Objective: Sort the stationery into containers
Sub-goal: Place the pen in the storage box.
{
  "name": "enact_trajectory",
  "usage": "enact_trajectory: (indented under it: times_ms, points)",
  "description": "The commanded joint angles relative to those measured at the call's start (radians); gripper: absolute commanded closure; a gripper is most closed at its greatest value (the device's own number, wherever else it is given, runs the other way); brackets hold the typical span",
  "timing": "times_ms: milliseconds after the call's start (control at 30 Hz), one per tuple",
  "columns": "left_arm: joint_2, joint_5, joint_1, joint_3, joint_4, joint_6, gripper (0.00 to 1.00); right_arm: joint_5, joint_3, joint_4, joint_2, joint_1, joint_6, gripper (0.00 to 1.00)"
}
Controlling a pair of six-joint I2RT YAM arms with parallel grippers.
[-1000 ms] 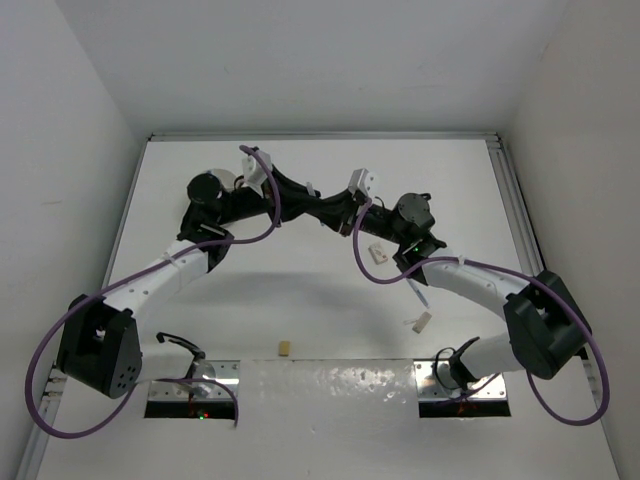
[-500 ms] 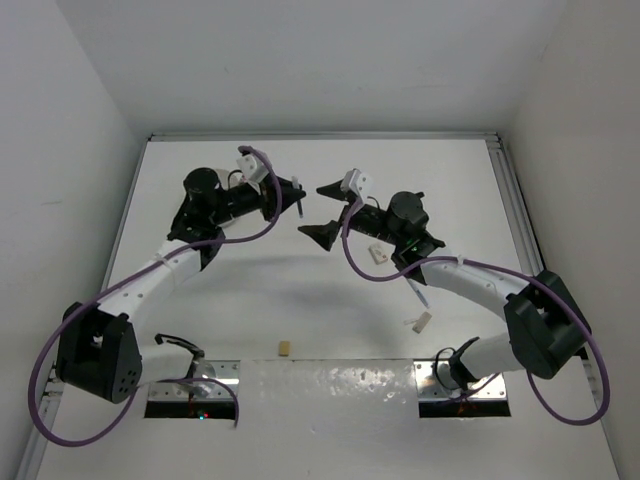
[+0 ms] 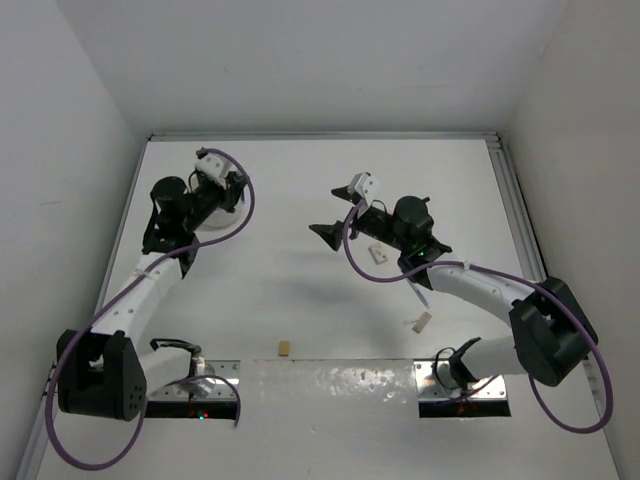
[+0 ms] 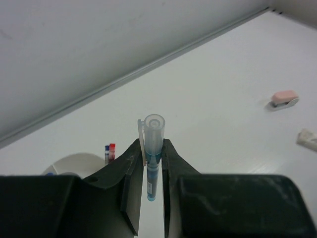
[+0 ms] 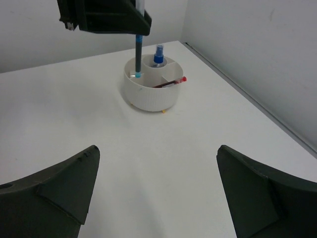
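- Left jaws: nearly closed, pinching the blue pen [image 4: 153, 144] upright by its barrel. The cap stands above the jaw tips and the writing end hangs below them.
- Right jaws: spread wide with nothing between them, high over the worktop [image 5: 148, 163]. The white bowl [image 5: 148, 96] is well ahead of them.
- The bowl sits below and to the left of the left jaws. The pen's lower end is still outside the rim. The blue-capped bottle [image 5: 158, 53] stands in one compartment, and the red-and-blue pen [image 5: 171, 83] lies in the one beside.
- Judged step: release the blue pen into the bowl.
- Lower the pen until its end is well below the rim and divider before you open. A high release risks a bounce off the wall and out onto the worktop.
- The pen is long and the bowl is low, so expect it to end up leaning on the rim. Open slowly and let it settle.
- Withdraw straight up so the jaw tips do not catch the cap clip.
- Hold the right jaws clear of the bowl during the release.
- The pink stapler [image 4: 284, 95] and a white block [image 4: 308, 137] lie far ahead of the left jaws, unsorted.
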Motion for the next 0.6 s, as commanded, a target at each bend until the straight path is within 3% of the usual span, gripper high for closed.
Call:
enact_trajectory:
  times_ms: [0,267,567]
  points:
    - [0.062,-0.029,0.024,-0.016,0.063,0.09,1.0,0.017,-0.023,0.046,-0.043,-0.02,-0.014,0.01]
    - [0.241,0.0,0.078,0.024,0.195,0.276,1.0,0.031,-0.062,0.02,-0.081,-0.043,-0.018,0.01]
    - [0.343,0.041,0.115,0.03,0.287,0.339,1.0,0.056,-0.055,-0.043,-0.086,-0.057,-0.068,0.01]
